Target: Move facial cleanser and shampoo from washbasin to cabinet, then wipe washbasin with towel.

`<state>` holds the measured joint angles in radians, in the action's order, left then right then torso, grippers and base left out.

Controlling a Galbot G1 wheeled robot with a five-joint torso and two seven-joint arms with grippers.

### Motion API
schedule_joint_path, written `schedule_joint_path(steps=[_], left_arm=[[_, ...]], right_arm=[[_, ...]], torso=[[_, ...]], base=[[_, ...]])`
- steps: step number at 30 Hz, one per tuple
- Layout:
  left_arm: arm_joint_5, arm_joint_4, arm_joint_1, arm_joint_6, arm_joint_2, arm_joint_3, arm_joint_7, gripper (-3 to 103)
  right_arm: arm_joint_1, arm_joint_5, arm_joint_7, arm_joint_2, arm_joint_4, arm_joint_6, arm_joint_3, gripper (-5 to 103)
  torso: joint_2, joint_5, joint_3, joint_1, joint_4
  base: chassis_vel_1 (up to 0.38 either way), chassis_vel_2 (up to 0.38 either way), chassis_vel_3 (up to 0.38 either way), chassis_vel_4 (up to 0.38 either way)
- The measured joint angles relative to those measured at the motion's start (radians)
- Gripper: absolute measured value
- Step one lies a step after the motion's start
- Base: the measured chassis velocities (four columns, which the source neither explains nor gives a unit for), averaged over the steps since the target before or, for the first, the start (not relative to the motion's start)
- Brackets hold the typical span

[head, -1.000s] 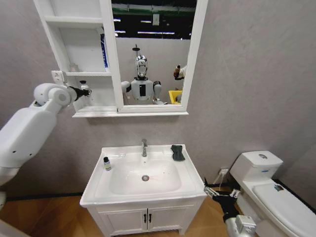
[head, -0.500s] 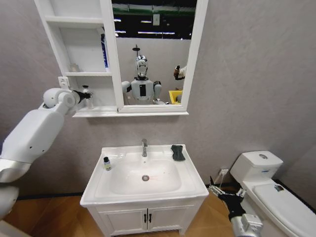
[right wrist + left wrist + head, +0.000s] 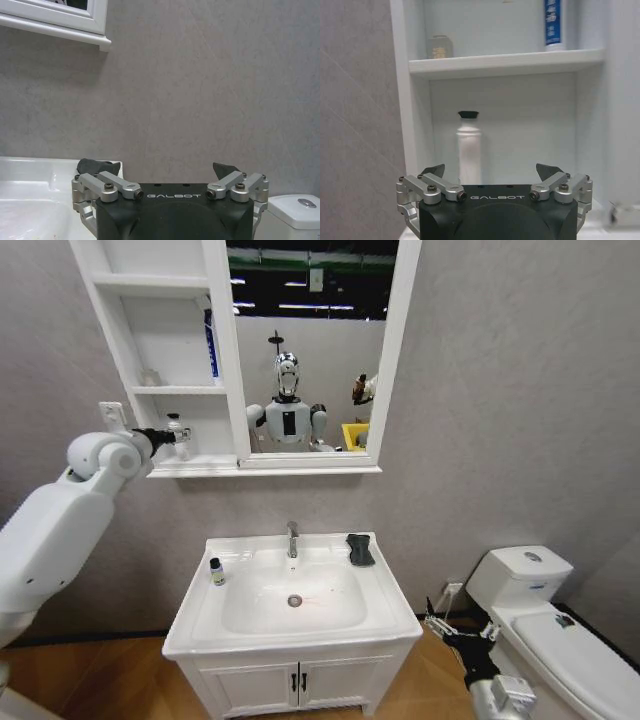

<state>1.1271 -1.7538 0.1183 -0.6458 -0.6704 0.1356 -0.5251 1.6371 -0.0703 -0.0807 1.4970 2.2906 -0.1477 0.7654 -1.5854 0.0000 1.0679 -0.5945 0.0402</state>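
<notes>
A white bottle with a black cap (image 3: 177,433) (image 3: 469,150) stands upright in the lowest niche of the cabinet (image 3: 150,390). My left gripper (image 3: 163,436) (image 3: 492,170) is open just in front of it, fingers apart and not touching it. A smaller black-capped bottle (image 3: 216,572) stands on the left rim of the washbasin (image 3: 190,625). I cannot tell which bottle is the facial cleanser and which the shampoo. The dark towel (image 3: 360,548) (image 3: 111,166) lies on the basin's back right corner. My right gripper (image 3: 441,624) (image 3: 160,167) hangs open low beside the basin's right front.
A blue tube (image 3: 210,345) (image 3: 553,25) and a small jar (image 3: 440,46) sit on the middle shelf. The mirror (image 3: 310,350) takes the cabinet's right part. A chrome tap (image 3: 292,538) rises behind the bowl. A white toilet (image 3: 550,630) stands at the right.
The white bottle came down onto the lowest shelf and stays there. My left gripper has let it go and drawn back a little to the left. The right gripper has barely moved.
</notes>
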Motion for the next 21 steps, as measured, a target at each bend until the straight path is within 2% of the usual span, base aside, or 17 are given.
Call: schedule_joint_path(steps=[2, 3, 4, 5, 6, 7, 9, 10, 13, 14, 16, 17, 21], left_arm=[[-0.020, -0.169, 0.177, 0.004, 0.013, 0.099, -0.052, 100], [-0.071, -0.231, 0.287, 0.011, 0.009, 0.155, -0.055, 100], [-0.071, -0.231, 0.287, 0.011, 0.009, 0.155, -0.055, 100], [-0.141, -0.269, 0.406, 0.025, -0.004, 0.201, -0.038, 100], [-0.210, -0.289, 0.500, 0.043, -0.022, 0.237, -0.015, 100], [-0.210, -0.289, 0.500, 0.043, -0.022, 0.237, -0.015, 100], [-0.449, -0.296, 0.761, 0.159, -0.126, 0.299, 0.054, 100], [-0.449, -0.296, 0.761, 0.159, -0.126, 0.299, 0.054, 100], [-0.655, -0.227, 0.922, 0.303, -0.299, 0.320, 0.122, 100], [-0.655, -0.227, 0.922, 0.303, -0.299, 0.320, 0.122, 100], [-0.751, -0.150, 0.954, 0.371, -0.392, 0.307, 0.154, 100], [-0.784, -0.110, 0.956, 0.386, -0.426, 0.301, 0.169, 100], [-0.818, -0.028, 0.949, 0.404, -0.473, 0.286, 0.194, 100]], right_arm=[[0.001, 0.000, 0.000, 0.000, -0.002, 0.000, -0.004, 100], [0.002, 0.001, 0.000, 0.000, -0.006, 0.001, -0.006, 100], [0.002, 0.001, 0.000, 0.000, -0.006, 0.001, -0.006, 100], [0.004, 0.002, 0.001, 0.000, -0.008, 0.002, -0.006, 100], [0.007, 0.003, 0.002, -0.001, -0.010, 0.003, -0.006, 100], [0.007, 0.003, 0.002, -0.001, -0.010, 0.003, -0.006, 100], [0.007, 0.004, 0.005, -0.005, -0.014, 0.003, -0.003, 100], [0.007, 0.004, 0.005, -0.005, -0.014, 0.003, -0.003, 100], [0.004, 0.007, 0.006, -0.012, -0.019, 0.002, -0.003, 100], [0.004, 0.007, 0.006, -0.012, -0.019, 0.002, -0.003, 100], [-0.002, 0.014, 0.007, -0.015, -0.020, -0.001, -0.006, 100], [-0.005, 0.015, 0.008, -0.015, -0.018, -0.007, -0.006, 100], [-0.008, 0.015, 0.008, -0.017, -0.009, -0.019, -0.005, 100]], torso=[[0.000, 0.0005, 0.000, 0.000, 0.0003], [0.000, 0.0008, 0.000, 0.000, 0.0002], [0.000, 0.0008, 0.000, 0.000, 0.0002], [0.000, 0.0002, 0.000, 0.000, -0.0007], [0.000, -0.0006, 0.000, 0.000, -0.0005], [0.000, -0.0006, 0.000, 0.000, -0.0005], [0.000, -0.0001, 0.000, 0.000, -0.0005], [0.000, -0.0001, 0.000, 0.000, -0.0005], [0.000, -0.0003, 0.000, 0.000, -0.0004], [0.000, -0.0003, 0.000, 0.000, -0.0004], [0.000, 0.0005, 0.000, 0.000, 0.0000], [0.000, 0.0003, 0.000, 0.000, 0.0001], [0.000, 0.0004, 0.000, 0.000, 0.0001]], base=[[0.000, 0.000, 0.000, 0.000], [0.000, 0.000, 0.000, 0.000], [0.000, 0.000, 0.000, 0.000], [0.000, 0.000, 0.000, 0.000], [0.000, 0.000, 0.000, 0.000], [0.000, 0.000, 0.000, 0.000], [0.000, 0.000, 0.000, 0.000], [0.000, 0.000, 0.000, 0.000], [0.000, 0.000, 0.000, 0.000], [0.000, 0.000, 0.000, 0.000], [0.000, 0.000, 0.000, 0.000], [0.000, 0.000, 0.000, 0.000], [0.000, 0.000, 0.000, 0.000]])
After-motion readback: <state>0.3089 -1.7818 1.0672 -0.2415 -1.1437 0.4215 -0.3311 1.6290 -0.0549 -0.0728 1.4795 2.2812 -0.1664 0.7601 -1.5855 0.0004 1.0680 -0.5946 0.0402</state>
